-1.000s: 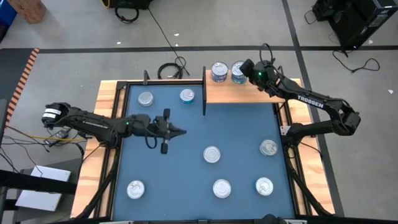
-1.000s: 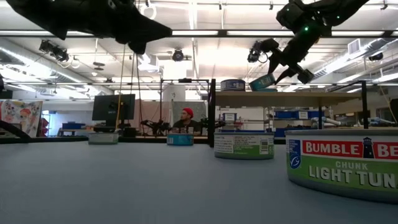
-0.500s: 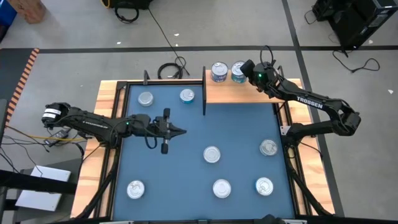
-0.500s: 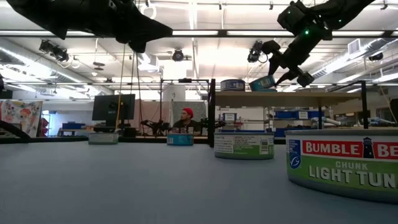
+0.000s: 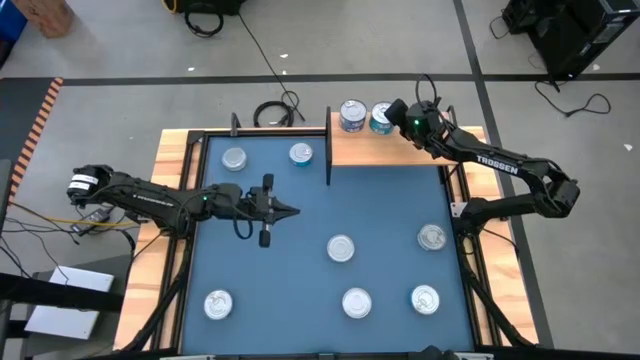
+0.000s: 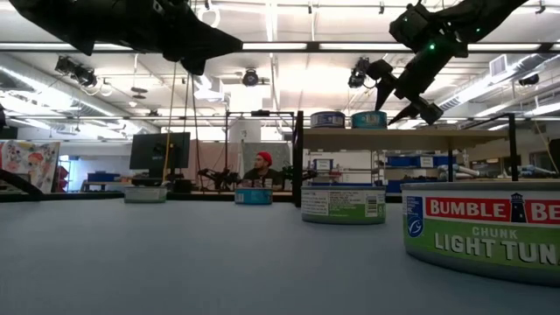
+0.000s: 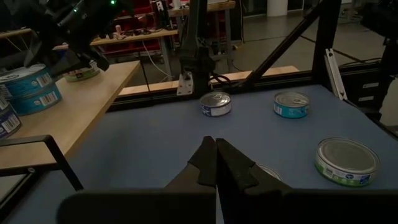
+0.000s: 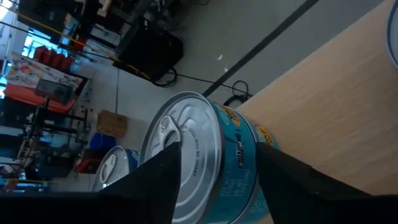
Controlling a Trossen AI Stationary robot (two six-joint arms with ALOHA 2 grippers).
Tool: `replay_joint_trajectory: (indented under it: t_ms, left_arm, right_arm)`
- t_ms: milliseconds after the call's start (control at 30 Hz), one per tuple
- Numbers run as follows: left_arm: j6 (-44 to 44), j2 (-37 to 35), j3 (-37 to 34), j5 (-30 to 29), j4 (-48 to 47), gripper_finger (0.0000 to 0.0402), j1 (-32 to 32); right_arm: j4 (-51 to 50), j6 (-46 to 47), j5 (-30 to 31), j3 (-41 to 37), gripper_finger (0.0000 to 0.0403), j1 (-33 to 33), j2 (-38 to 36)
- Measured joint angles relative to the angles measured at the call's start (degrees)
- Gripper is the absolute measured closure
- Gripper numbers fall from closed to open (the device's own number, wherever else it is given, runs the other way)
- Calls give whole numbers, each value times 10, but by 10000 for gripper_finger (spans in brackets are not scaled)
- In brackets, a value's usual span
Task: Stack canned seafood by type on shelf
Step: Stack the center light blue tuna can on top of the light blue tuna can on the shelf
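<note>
Several tuna tins [image 5: 365, 117] sat on the shelf [image 5: 420, 150]; seven remained on the desk [image 5: 300, 280]. Right end effector [image 5: 393, 111] spread around the teal tin [image 8: 205, 162], left end effector [image 5: 283, 211] pressed together, idle.

A grey concrete floor [image 5: 120, 90] crossed by dark tape lines [image 5: 300, 78] surrounds the table. Beyond it, ceiling strip lights [image 6: 289, 45] glow above a monitor [image 6: 160, 150] and workbenches [image 6: 210, 184].

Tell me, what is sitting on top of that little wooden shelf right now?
Two stacks stand side by side on the shelf: a navy-labelled stack and a teal stack, with another tin further along. The right gripper hovers open around the teal one, covering part of it.
</note>
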Motion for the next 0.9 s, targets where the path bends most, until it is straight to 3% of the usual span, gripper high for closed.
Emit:
replay_joint_trajectory:
  t_ms: [533,900]
  left_arm:
    - [0,0,0,0,-3,400,0]
    - [0,0,0,0,-4,400,0]
  right_arm:
    - [9,-103,0,1,199,0,0]
    - [34,-267,9,29,199,9,-1]
